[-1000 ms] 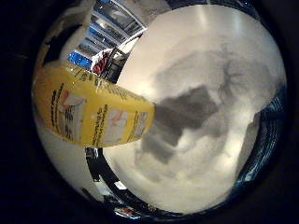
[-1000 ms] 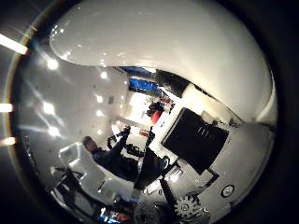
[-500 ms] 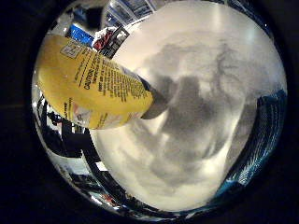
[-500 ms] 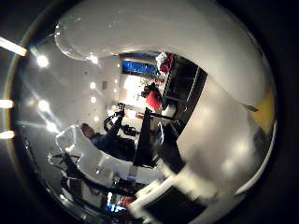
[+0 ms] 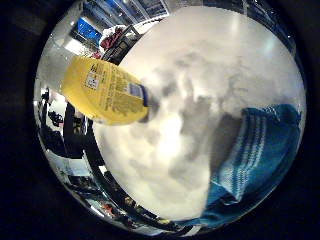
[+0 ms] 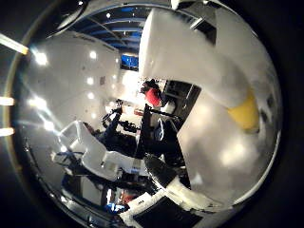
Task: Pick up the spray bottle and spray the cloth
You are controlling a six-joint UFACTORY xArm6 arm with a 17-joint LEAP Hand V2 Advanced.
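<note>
1. White tabletop (image 5: 200, 60) fills most of the little finger side view, mottled with grey shadow patches.
2. Yellow spray bottle (image 5: 107, 92) stands upright on the table, printed label facing the camera, dark end touching the white surface; it looms large, so it is close to the palm.
3. Blue cloth with white stripes (image 5: 260, 150) lies on the same table, well apart from the bottle, at the lower right.
4. Nothing sits between bottle and cloth except bare table.
5. Thumb side view: big white part of the hand (image 6: 190, 61) crosses the frame, a yellow patch beside it, likely the bottle.
6. Background: ceiling lights (image 6: 40, 58), a red object (image 6: 153, 96) and dark stands in the room.
7. Cannot tell if the fingers are curled or straight.
</note>
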